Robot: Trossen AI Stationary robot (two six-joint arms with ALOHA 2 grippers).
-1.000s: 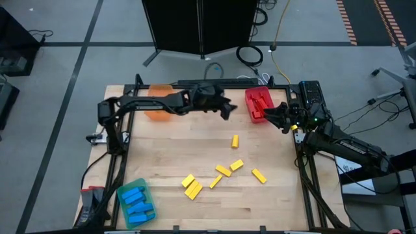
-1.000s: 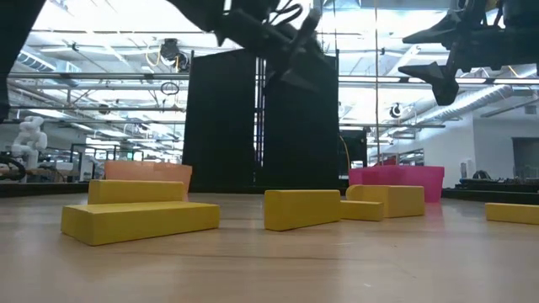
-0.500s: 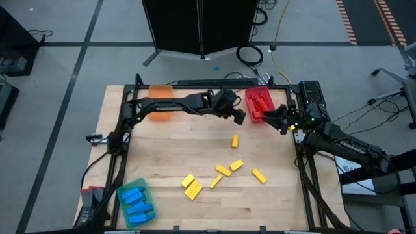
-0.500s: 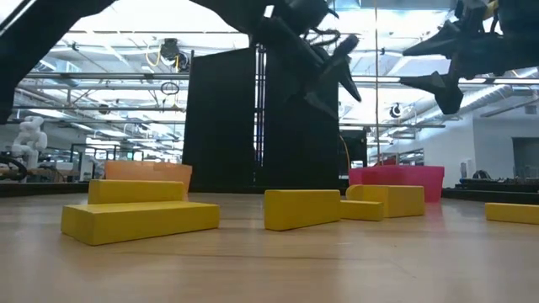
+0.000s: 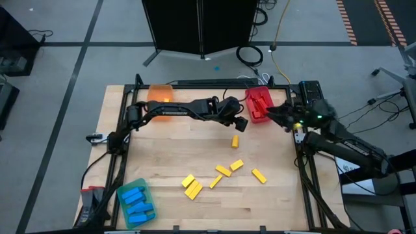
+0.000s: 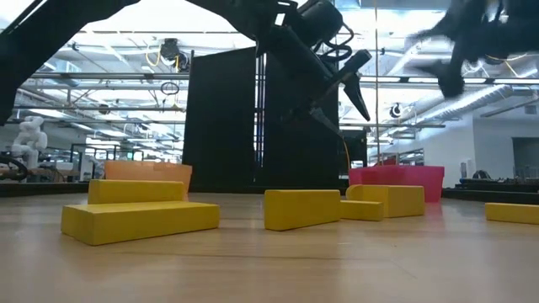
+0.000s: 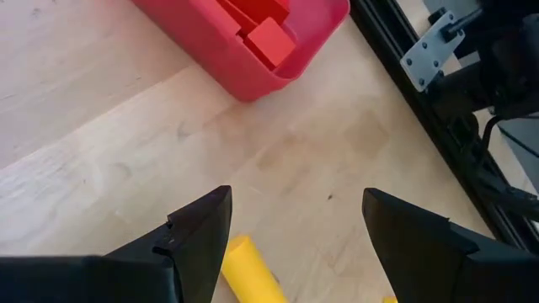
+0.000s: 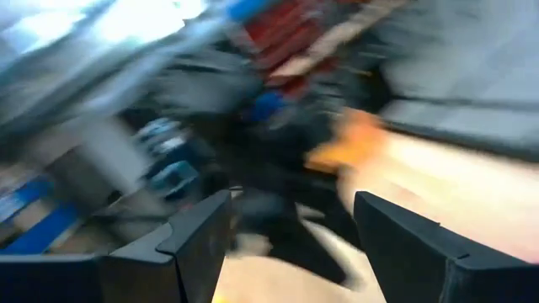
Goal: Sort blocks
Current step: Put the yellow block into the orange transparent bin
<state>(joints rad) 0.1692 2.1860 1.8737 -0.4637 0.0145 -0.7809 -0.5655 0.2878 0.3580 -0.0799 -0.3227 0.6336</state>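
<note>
Reaching rightward over the last second, the left end effector (image 5: 239,123) hung open and empty well above one yellow block (image 5: 234,140), likely its next pick.

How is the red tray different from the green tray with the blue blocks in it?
The red tray sits at the table's far edge, near the right arm's side; the green tray sits at the near left corner. The red tray holds red blocks, the green tray holds blue blocks. Both grippers, the left gripper and the right gripper, are close to the red tray and far from the green one. Each tray holds a single colour.
</note>
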